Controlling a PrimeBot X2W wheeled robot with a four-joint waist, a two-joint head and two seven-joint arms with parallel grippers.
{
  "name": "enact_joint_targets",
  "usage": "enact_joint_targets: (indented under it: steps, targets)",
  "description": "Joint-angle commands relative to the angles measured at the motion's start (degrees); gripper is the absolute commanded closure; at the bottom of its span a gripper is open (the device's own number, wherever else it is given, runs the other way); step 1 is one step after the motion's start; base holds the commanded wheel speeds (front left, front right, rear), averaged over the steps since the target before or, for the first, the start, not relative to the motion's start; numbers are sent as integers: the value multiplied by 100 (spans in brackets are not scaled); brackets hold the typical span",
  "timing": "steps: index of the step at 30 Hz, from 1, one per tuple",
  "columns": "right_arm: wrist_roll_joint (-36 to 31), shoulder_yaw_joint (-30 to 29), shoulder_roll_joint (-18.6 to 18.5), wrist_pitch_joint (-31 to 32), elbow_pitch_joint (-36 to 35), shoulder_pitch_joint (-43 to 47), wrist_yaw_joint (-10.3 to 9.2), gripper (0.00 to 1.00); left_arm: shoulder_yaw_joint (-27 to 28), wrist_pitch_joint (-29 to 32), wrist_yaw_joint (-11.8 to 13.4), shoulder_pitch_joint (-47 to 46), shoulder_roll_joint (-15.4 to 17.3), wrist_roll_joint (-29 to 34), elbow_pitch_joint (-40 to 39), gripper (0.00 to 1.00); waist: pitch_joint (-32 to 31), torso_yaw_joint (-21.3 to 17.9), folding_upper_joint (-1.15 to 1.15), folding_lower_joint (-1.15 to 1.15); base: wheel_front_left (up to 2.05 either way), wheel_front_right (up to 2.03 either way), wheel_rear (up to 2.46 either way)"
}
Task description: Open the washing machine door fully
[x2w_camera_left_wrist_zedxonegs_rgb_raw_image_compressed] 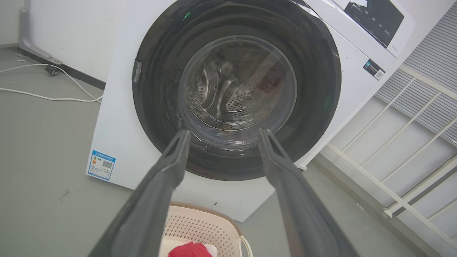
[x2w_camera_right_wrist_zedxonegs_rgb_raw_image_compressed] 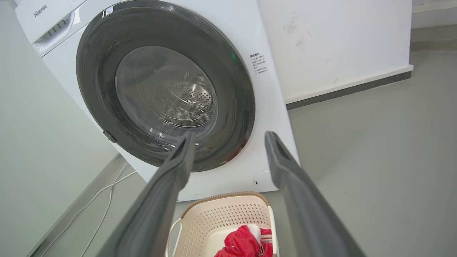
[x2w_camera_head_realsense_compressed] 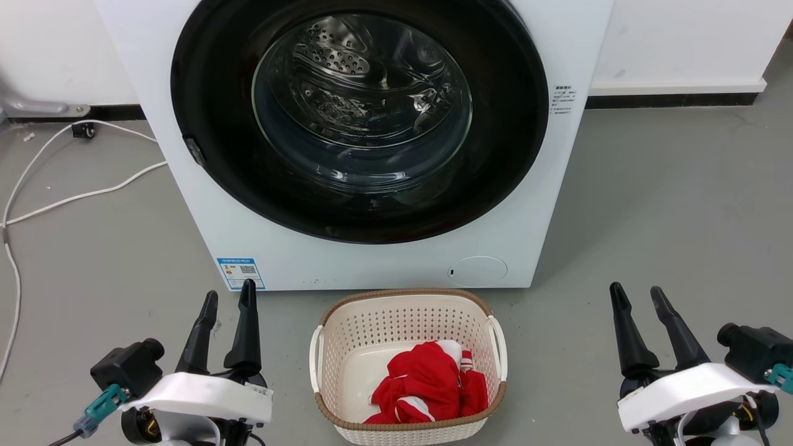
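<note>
Washing machine door sits flush, seemingly latched, on front of washing machine, w/ cream basket holding red cloth just below on floor; left gripper & right gripper hover low either side, fingers apart, both empty.

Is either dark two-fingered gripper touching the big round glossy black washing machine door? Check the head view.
No: the left gripper and right gripper hang open short of the washing machine door, grey floor between.
</note>
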Motion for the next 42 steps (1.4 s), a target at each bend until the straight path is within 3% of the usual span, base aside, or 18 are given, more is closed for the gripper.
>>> enact_joint_targets:
  steps: [1, 23, 42]
  targets:
    - [-164, 22, 8, -50, -86, 17, 0, 0, 5, -53, -10, -22, 31, 167, -43, 0, -2, -4, 0, 0, 0, 0, 0]
    - [-1337, 97, 13, -205, -148, 88, 0, 0, -25, -369, -13, 17, 23, 1477, -4, 0, -42, -44, 0, 0, 0, 0, 0]
    - [-2001, 144, 17, -353, -141, 145, -1, 0, -54, -584, -15, 80, 11, 2218, 29, 0, -77, -75, 0, 0, 0, 0, 0]
